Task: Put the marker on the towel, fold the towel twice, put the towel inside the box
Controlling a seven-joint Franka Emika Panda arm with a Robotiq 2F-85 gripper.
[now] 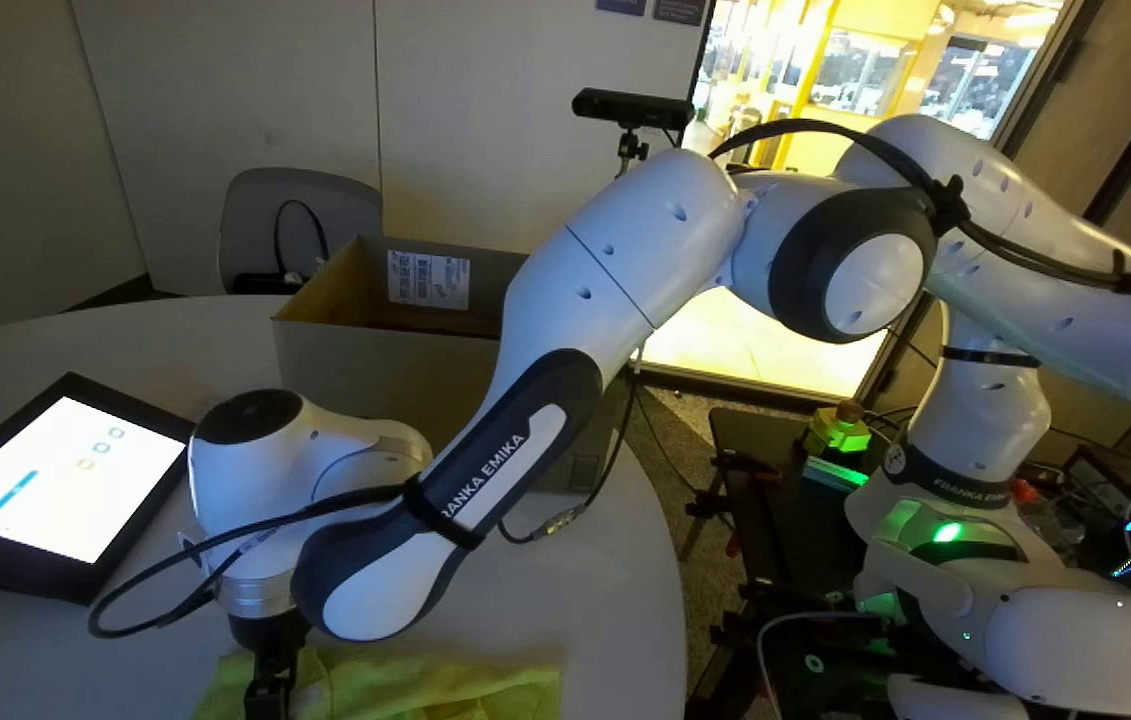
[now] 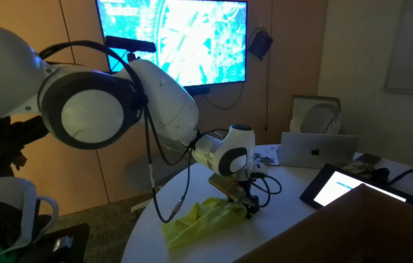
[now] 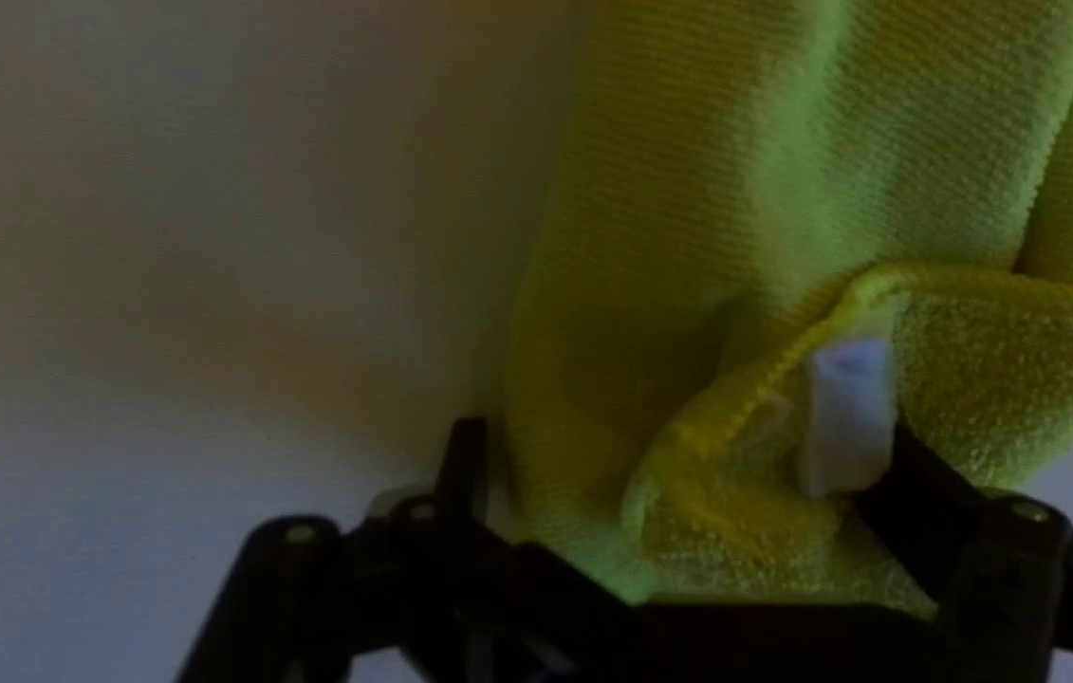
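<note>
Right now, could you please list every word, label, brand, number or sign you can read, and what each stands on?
"RANKA EMIKA": the forearm, its start hidden by a black strap.
"FRANKA EM...": the robot's lower dark ring, last letters unclear.
Apple logo, no words: the silver laptop.
Too small or blurred to read: the label inside the box, the white tag on the towel, the wall signs, the lettering on the wall screen.

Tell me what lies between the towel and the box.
Just white tabletop shows between the towel and the box in both exterior views; the robot arm and its cable hide part of that stretch in an exterior view.
</note>
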